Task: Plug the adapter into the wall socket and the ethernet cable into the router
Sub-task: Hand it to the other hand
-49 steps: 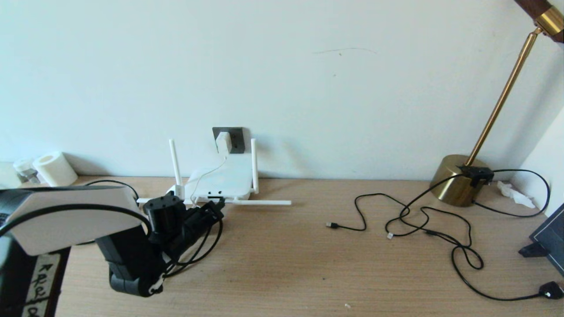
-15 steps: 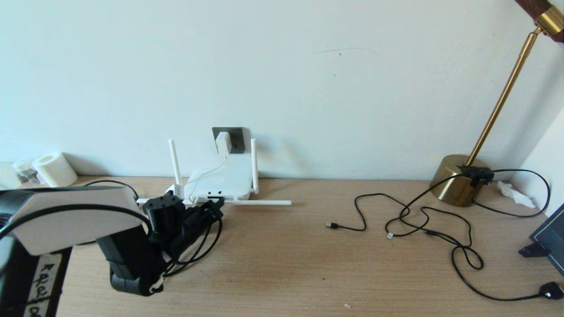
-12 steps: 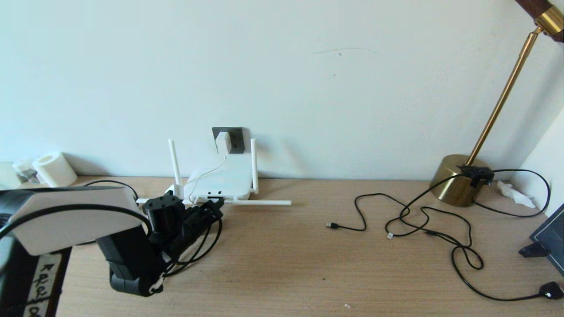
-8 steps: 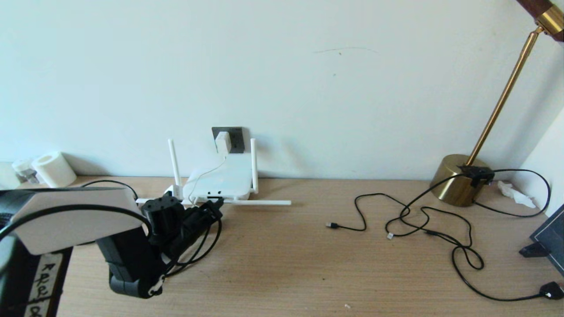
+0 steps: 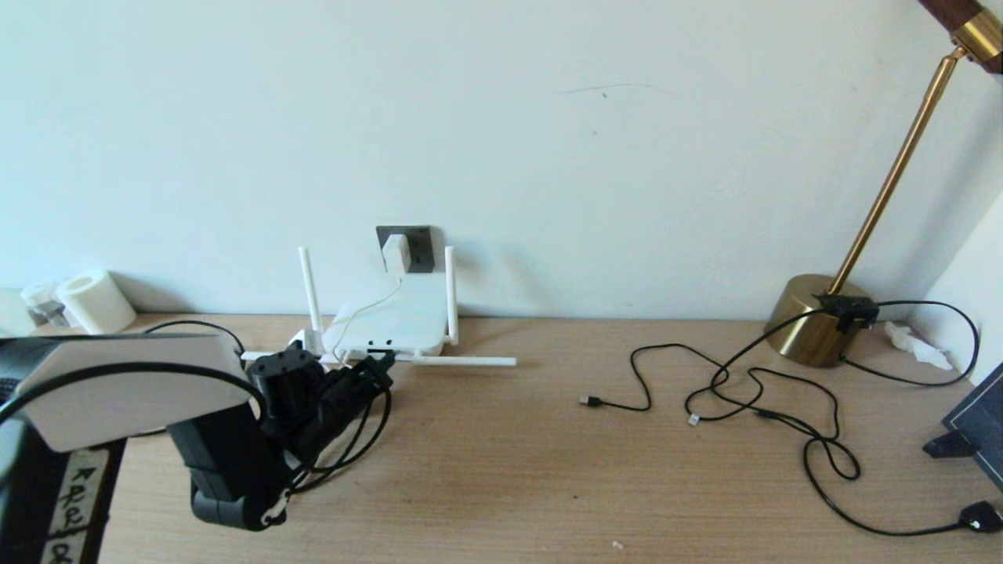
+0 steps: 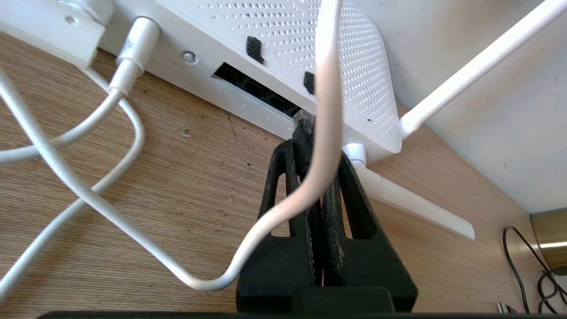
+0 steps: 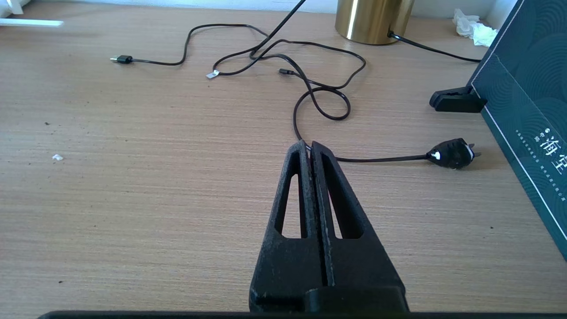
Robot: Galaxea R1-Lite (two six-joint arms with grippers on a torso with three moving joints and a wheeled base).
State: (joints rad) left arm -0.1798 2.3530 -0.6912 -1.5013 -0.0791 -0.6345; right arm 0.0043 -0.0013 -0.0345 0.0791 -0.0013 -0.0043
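From my head camera, the adapter (image 5: 396, 252) sits plugged in the wall socket (image 5: 419, 244), its thin cord falling to the router (image 5: 389, 322) on the worktop (image 5: 509, 470). My left pincer (image 5: 382, 364) is at the router's front edge.

At my left wrist, the pincer (image 6: 305, 133) is clamped on the ethernet cable (image 6: 303, 126) connector, whose tip is at the router's (image 6: 288, 57) dark port slot. The white cord (image 6: 325, 88) crosses in front.

At my right wrist, the right pincer (image 7: 308, 148) is closed on nothing above the worktop (image 7: 133, 177), near thin black cords (image 7: 310, 88).
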